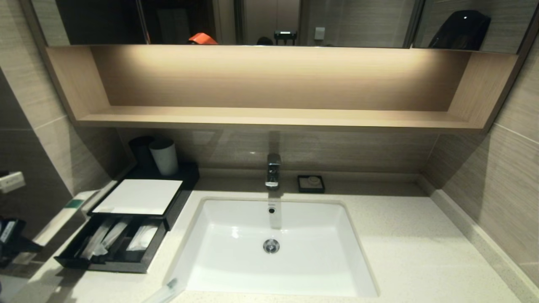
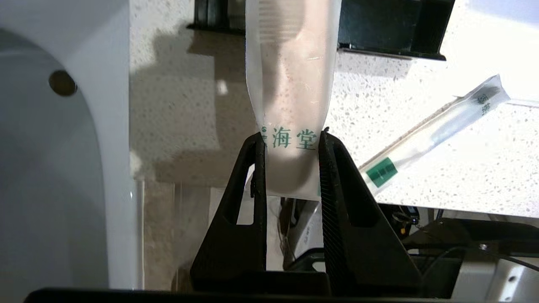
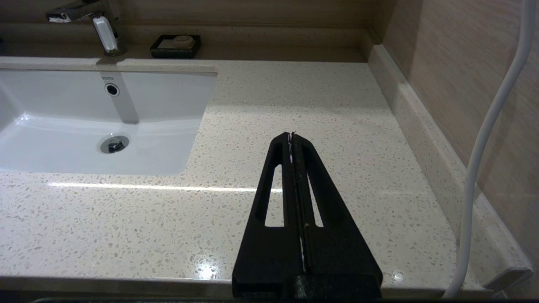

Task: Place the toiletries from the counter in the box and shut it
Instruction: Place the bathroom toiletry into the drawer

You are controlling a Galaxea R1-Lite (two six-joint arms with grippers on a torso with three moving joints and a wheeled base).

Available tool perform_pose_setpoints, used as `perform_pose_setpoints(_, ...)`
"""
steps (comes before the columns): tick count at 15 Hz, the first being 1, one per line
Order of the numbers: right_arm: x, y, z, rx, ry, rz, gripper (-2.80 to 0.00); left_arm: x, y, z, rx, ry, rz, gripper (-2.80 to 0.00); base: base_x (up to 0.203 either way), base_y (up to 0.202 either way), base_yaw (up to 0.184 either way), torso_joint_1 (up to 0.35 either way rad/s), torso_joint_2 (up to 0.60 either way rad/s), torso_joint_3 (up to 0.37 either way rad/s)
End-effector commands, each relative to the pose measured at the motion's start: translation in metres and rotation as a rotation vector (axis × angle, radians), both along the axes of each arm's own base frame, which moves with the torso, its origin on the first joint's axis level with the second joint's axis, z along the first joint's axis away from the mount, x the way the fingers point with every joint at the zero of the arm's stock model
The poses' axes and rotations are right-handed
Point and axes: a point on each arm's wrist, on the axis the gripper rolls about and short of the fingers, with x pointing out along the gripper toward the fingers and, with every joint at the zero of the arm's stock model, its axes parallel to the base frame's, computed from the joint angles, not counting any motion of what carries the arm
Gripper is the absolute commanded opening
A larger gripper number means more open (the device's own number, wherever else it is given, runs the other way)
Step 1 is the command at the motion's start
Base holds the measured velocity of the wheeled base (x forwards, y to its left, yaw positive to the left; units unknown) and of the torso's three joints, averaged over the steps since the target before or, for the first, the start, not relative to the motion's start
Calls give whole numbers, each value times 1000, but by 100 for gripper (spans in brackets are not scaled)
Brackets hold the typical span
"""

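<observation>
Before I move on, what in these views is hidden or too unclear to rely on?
- Head view: left gripper cut off by the left edge; its held packet is blurred.
- Left wrist view: the packet's far end and most of the box are cut off at the top edge.
- Head view: the counter packet is cut off by the bottom edge.
- Drawer: packet count unclear, too small.
</observation>
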Motion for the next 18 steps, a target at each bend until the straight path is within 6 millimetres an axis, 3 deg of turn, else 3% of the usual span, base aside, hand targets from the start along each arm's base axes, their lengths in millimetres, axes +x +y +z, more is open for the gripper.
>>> perform_pose_setpoints(1, 0, 0, 0, 0, 0, 0, -280, 0, -11, -1, 13, 44, -21, -280, 0, 0, 0, 0, 0, 0)
perform_pose_setpoints(18, 0, 0, 0, 0, 0, 0, -280, 14, -1, -32, 38, 276, -49, -280, 0, 0, 0, 0, 0, 0)
